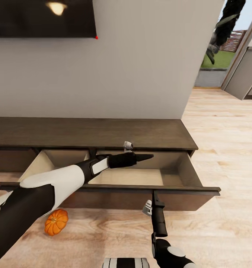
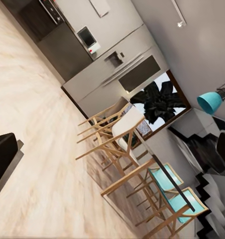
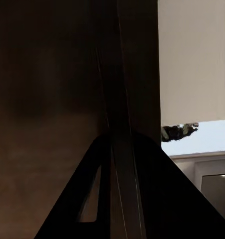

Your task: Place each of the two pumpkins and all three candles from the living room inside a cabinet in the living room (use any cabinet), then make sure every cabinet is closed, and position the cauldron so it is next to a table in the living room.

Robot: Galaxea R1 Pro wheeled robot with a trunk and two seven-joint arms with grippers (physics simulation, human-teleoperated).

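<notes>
In the head view, the cabinet (image 1: 103,134) stood with its drawer (image 1: 140,176) pulled out. The left claw (image 1: 140,158) reached across the open drawer, fingers spread wide open and holding nothing. One pumpkin (image 1: 56,222) lay on the floor just before the drawer front, under the left forearm, so the left arm was nearer. The right claw (image 1: 154,196) pointed at the drawer's front edge.

The left wrist view looked across wooden chairs (image 2: 123,144).

In the right wrist view, the right claw (image 3: 114,149) showed fingers meeting against dark wood; whether it gripped the edge I cannot tell.
</notes>
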